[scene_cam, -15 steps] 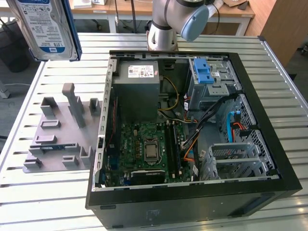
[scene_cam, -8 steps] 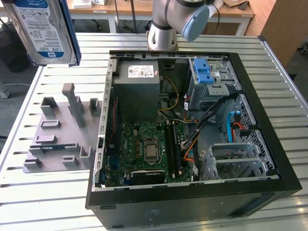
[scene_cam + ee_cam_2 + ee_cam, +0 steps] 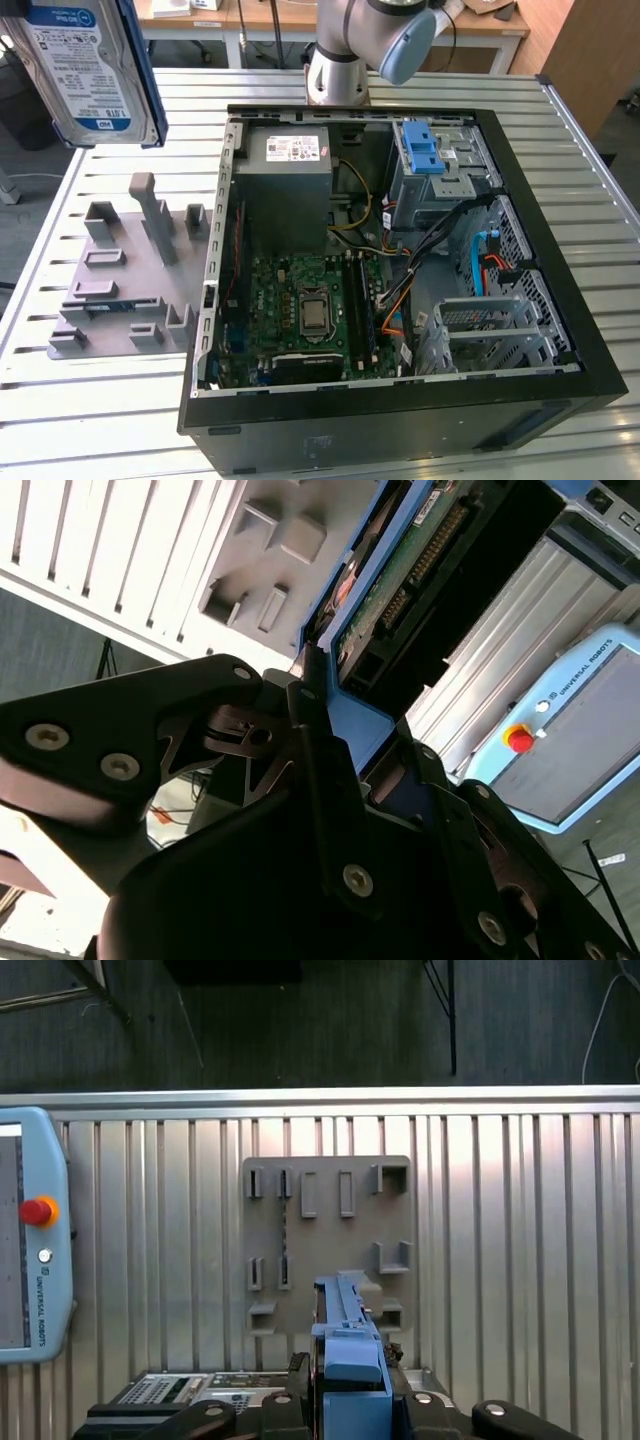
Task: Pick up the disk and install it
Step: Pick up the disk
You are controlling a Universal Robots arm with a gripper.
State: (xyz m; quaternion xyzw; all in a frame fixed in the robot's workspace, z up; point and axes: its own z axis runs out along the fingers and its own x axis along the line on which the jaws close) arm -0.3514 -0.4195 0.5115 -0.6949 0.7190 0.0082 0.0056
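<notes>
UR arm's hand [image 3: 345, 715] clamps disk [image 3: 95, 70] by blue carrier frame [image 3: 350, 1360], aloft over grey fixture plate [image 3: 330, 1230] near desk [image 3: 520, 1260] edge. Judged rigid, fairly heavy, shock-sensitive; frame edges safest hold.

Holder plate [image 3: 128, 283] beneath disk [image 3: 90, 70]

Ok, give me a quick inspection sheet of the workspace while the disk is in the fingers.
Surface: slatted metal table bearing an open computer case and a grey fixture tray.
Job's things: the disk is held in the air, clear of the case and the tray.
Clutter: nothing seen.
Grippers: the gripper is shut on the disk's blue frame.
Cables: black, orange and blue cables run loose inside the case.
Surroundings: teach pendant with a red button; wooden workbench behind the arm base.
</notes>
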